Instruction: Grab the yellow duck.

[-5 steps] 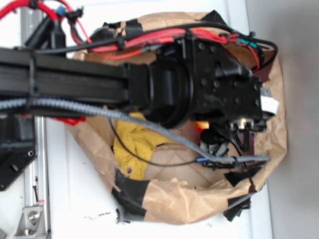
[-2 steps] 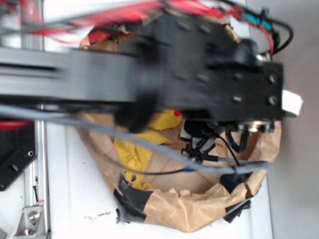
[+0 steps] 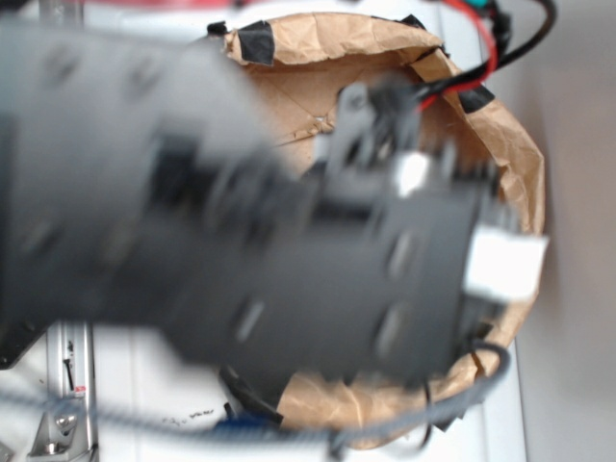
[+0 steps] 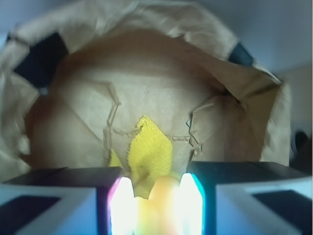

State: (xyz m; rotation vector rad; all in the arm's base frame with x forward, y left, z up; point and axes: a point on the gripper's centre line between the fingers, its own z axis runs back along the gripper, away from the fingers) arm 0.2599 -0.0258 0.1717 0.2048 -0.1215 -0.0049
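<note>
At the 6 o'clock edge of the wrist view, the fingers sit narrow around a glowing yellow-orange shape, likely the yellow duck, held above the paper bowl and yellow cloth, suggesting a grasp made for lifting.

Arm: black blocky body, heavily motion-blurred, fills most of exterior view. Round screw heads faintly visible on housing. White tag at 3 o'clock. Red and black cables at 1 o'clock; grey braided cable along 6 o'clock edge. Gripper in wrist view: fingers glowing white (overexposed, coloured fringes), dark blocks with white trim behind.
</note>
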